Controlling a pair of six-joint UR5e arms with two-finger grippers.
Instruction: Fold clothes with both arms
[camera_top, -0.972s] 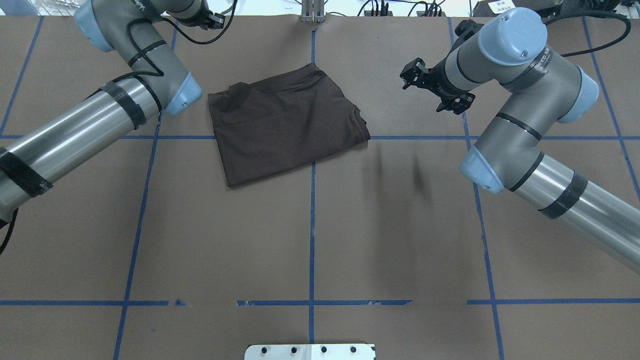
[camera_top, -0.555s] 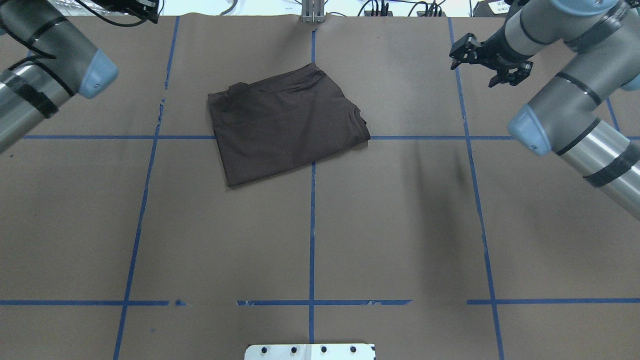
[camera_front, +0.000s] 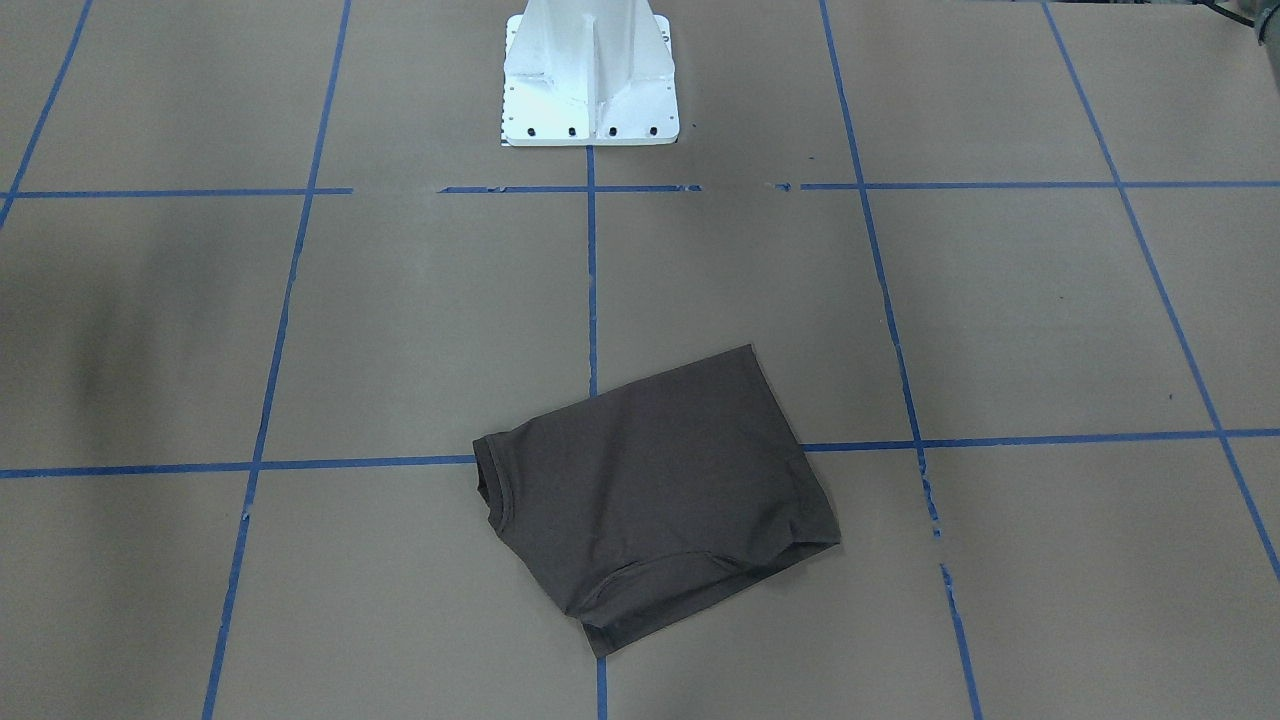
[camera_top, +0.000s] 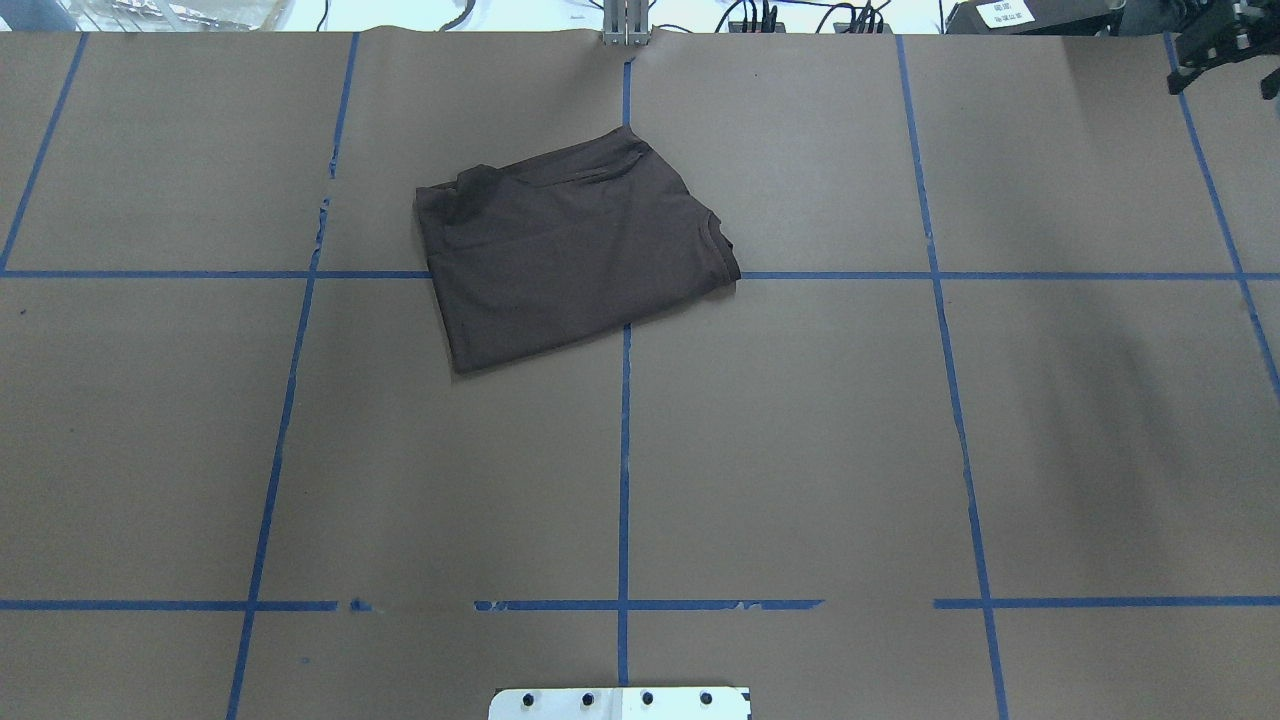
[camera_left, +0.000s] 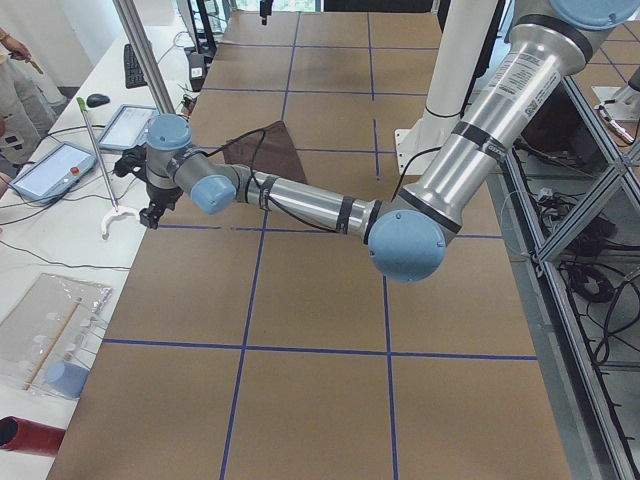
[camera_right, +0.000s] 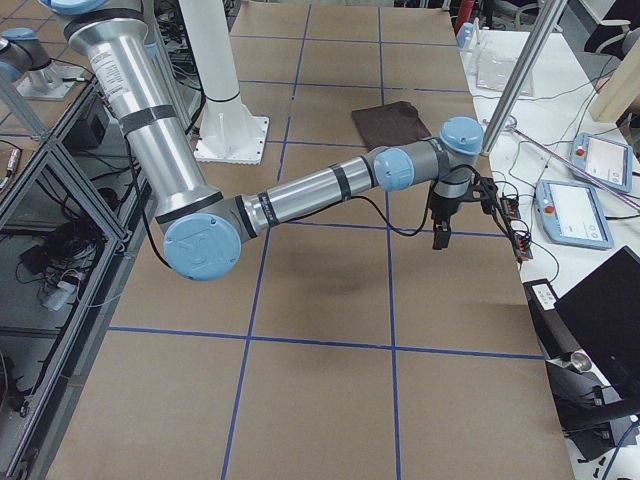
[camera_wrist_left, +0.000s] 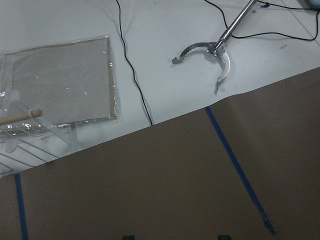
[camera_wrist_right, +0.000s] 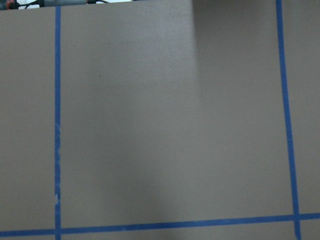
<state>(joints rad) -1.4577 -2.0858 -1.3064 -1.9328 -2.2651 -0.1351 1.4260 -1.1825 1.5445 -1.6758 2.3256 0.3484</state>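
Clearing away looks like the step in hand (the fold seems done): hold left gripper (camera_left: 145, 190) and right gripper (camera_top: 1225, 65), both spread and empty, well apart from the folded T-shirt (camera_top: 570, 255) on the tabletop (camera_top: 800, 450).

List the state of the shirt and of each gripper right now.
T-shirt: folded into a compact rectangle, lying flat on the table, touched by neither gripper.
Left gripper: open, empty, at the table's far edge, well away from the T-shirt.
Right gripper: open, empty, near the table's far edge, away from the T-shirt.
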